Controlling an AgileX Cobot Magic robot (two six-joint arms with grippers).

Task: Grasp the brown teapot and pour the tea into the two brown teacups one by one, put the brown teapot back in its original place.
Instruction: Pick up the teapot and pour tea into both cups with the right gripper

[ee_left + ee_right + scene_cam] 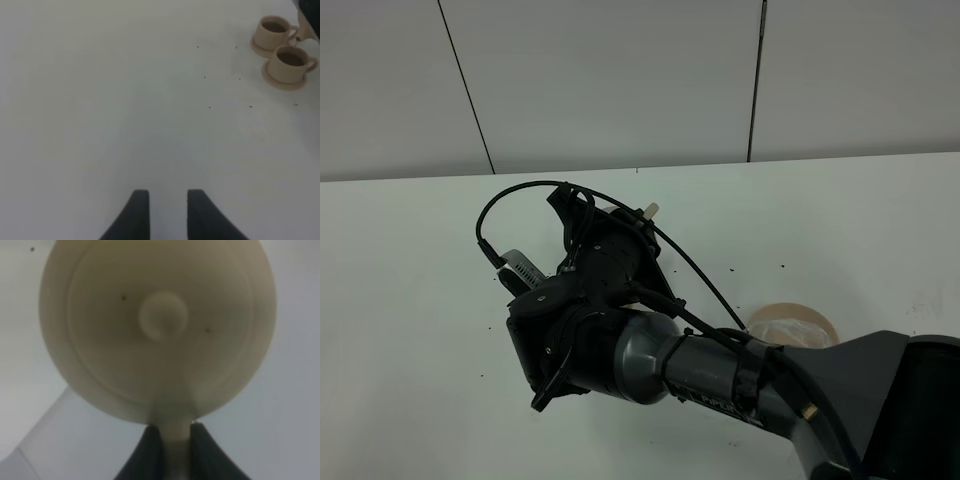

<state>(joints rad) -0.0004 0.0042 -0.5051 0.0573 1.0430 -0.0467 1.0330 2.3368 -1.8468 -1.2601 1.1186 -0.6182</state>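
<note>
The brown teapot [157, 325] fills the right wrist view from above, lid knob in the middle. My right gripper [175, 442] is shut on its loop handle. In the high view my right arm [620, 330] reaches across the middle and hides most of the teapot; only a small beige tip [650, 210] shows. The two brown teacups [274, 34] [290, 65] stand side by side on small saucers, both with dark tea inside, and the pot's spout [306, 27] hangs just beside them. The wide saucer [790, 322], the original place, has crumpled clear plastic on it. My left gripper [168, 215] is open over bare table.
A white tabletop [410, 300] meets a white panelled wall [620, 80] behind. Small dark specks [209, 106] dot the surface near the cups. The right arm's black cable [520, 195] loops above its wrist.
</note>
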